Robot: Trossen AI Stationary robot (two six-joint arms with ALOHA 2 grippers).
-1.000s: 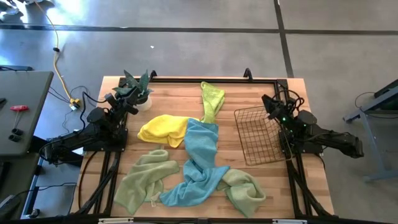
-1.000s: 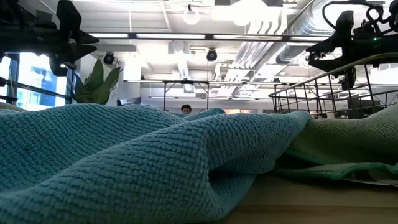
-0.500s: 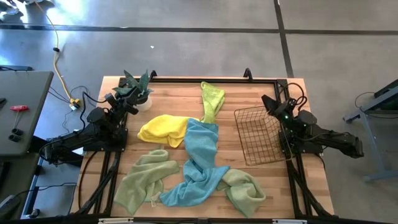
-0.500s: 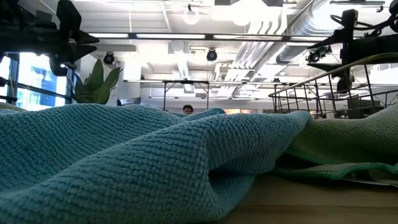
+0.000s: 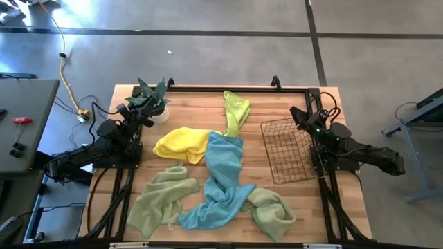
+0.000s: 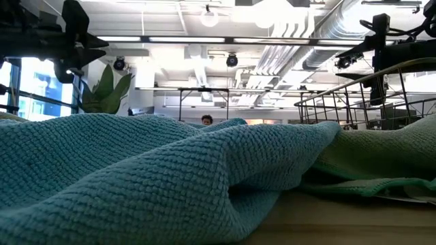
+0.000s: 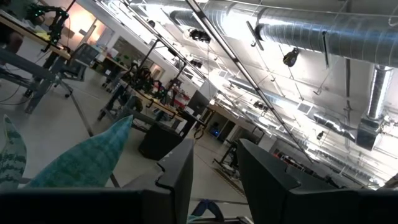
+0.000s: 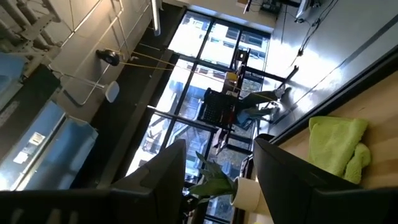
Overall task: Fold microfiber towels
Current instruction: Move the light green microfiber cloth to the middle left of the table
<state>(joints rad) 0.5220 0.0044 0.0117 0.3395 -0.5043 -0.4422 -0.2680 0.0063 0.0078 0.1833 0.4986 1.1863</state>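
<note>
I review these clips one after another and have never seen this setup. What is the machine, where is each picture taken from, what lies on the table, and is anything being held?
It is a robot with two dark arms at a wooden table. The overhead picture shows everything. The left gripper sits by the potted plant; the right gripper is above the far edge of the wire basket. The table-height picture looks across a light blue towel lying in front of the lens. The other two come from cameras on each wrist, aimed up into the room.

Also lying loose and unfolded: a yellow towel, a lime towel at the far edge, and two pale green towels near the front. Both grippers are open and hold nothing.
</note>
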